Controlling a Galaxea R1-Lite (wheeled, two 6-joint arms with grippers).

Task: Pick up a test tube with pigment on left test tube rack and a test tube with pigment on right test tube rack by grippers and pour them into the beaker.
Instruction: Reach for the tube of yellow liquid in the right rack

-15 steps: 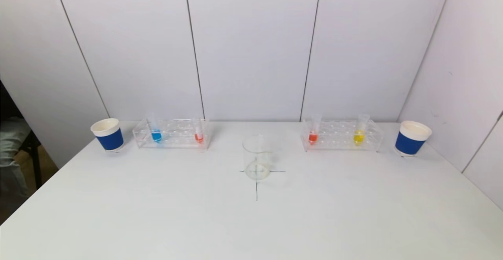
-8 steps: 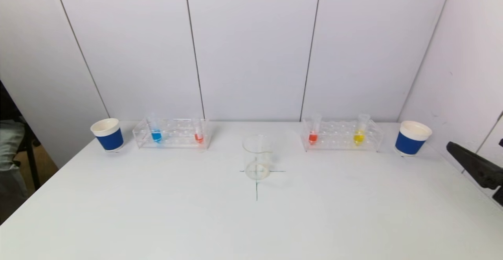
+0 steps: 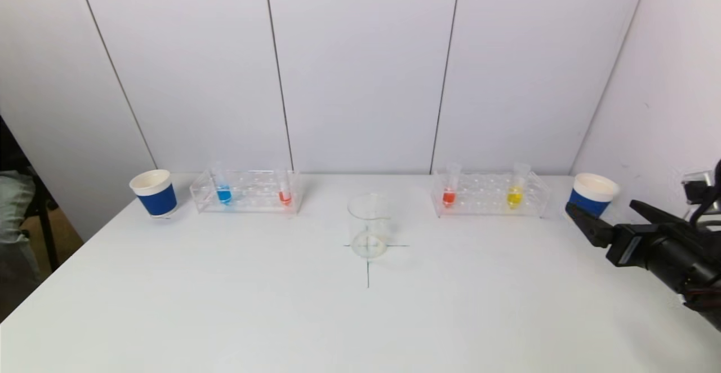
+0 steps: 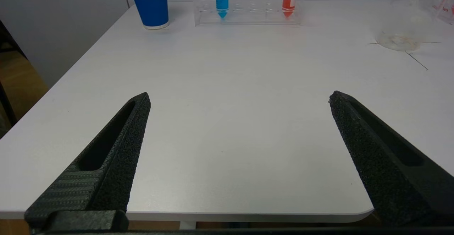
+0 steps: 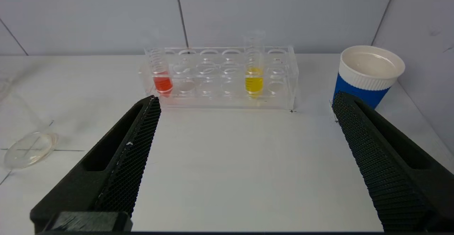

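On worktop (image 3: 225, 305): beaker (image 3: 369, 225) centre on cross mark; left rack (image 3: 248, 191) holds blue tube (image 3: 223, 188) and red tube (image 3: 285, 190); right rack (image 3: 489, 194) holds red-orange tube (image 3: 449, 190) and yellow tube (image 3: 515, 191). Right pincer (image 3: 611, 214) at right edge, spread wide, empty, near cup (image 3: 591, 194). Left pincer (image 4: 237, 100) spread, empty, raised at near edge. Judged best: centre tube between fingers, grip above liquid, lift straight up. Graduation lines on tubes; nothing readable.

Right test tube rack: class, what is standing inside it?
The right test tube rack holds two upright tubes: the red tube in an end hole and the yellow tube further along. Its other holes look empty. Nothing covers the rack.
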